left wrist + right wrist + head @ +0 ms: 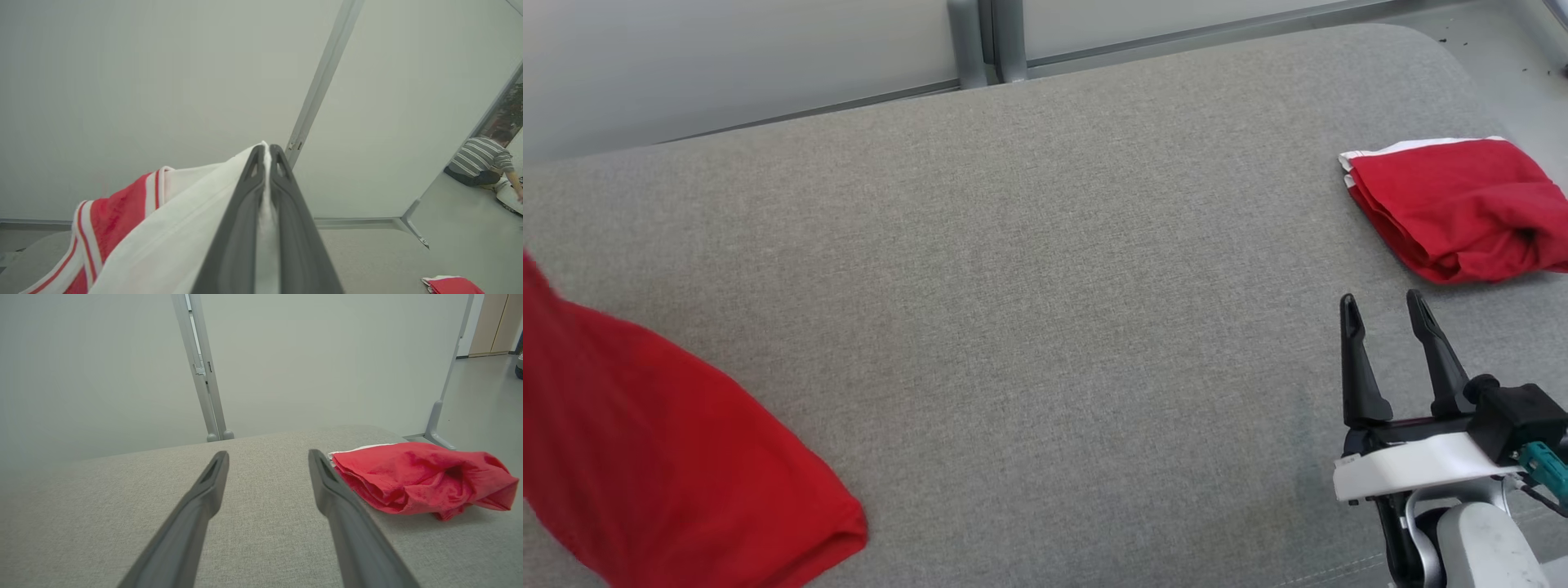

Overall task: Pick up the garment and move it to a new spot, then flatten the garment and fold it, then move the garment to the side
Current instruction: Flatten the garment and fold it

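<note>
A red garment with white trim (662, 457) hangs at the lower left of the head view, its lower end near the grey cushion (1029, 286). My left gripper (265, 149) is shut on the garment's white band (179, 220), lifted and facing the wall. A second red garment (1462, 204) lies folded at the cushion's right edge, also seen as the folded garment (416, 477) in the right wrist view. My right gripper (1380, 314) hovers open over the cushion, just in front and left of that folded garment, holding nothing.
Pale partition panels with a grey post (984, 41) stand behind the cushion. A person in a striped top (482, 159) crouches on the floor far right in the left wrist view. Bare floor (490, 396) lies beyond the cushion's right end.
</note>
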Controlling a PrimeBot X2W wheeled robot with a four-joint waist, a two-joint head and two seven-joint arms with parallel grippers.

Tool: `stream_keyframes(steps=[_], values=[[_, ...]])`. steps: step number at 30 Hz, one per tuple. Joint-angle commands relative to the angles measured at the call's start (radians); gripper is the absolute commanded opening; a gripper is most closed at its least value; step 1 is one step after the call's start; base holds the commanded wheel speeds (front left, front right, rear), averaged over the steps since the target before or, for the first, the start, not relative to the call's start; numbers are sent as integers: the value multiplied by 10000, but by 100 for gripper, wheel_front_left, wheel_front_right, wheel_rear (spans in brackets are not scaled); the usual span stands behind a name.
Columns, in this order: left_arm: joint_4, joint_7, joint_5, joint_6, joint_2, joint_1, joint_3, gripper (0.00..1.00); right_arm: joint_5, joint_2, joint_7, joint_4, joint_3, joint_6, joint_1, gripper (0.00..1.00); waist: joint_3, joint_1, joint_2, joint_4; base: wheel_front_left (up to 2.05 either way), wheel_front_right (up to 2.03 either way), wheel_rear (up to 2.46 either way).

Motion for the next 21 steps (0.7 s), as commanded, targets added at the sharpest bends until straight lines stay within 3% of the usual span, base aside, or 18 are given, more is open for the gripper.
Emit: stream_keyframes(steps=[1, 4, 7, 13, 21], values=[[49, 101, 189, 63, -290, -529, -617, 0, 76, -22, -33, 11, 69, -7, -120, 100, 78, 0, 77, -59, 0, 0, 0], [691, 408, 717, 266, -1401, -2070, -2688, 0, 263, -26, -31, 4, 288, -9, -414, 100, 363, 0, 77, -295, 0, 0, 0], [1766, 540, 1269, 355, -3005, -3289, -4429, 0, 494, -30, -31, -39, 495, -11, -662, 100, 728, 0, 77, -728, 0, 0, 0], [4393, 520, 2209, -151, -5796, -4653, -7108, 0, 594, -21, -31, 30, 505, -9, -792, 100, 1334, 0, 77, -1643, 0, 0, 0], [7481, -150, 2779, -675, -7754, -5688, -8079, 0, 882, -12, -31, 101, 765, -9, -800, 100, 1694, 0, 77, -3175, 0, 0, 0]])
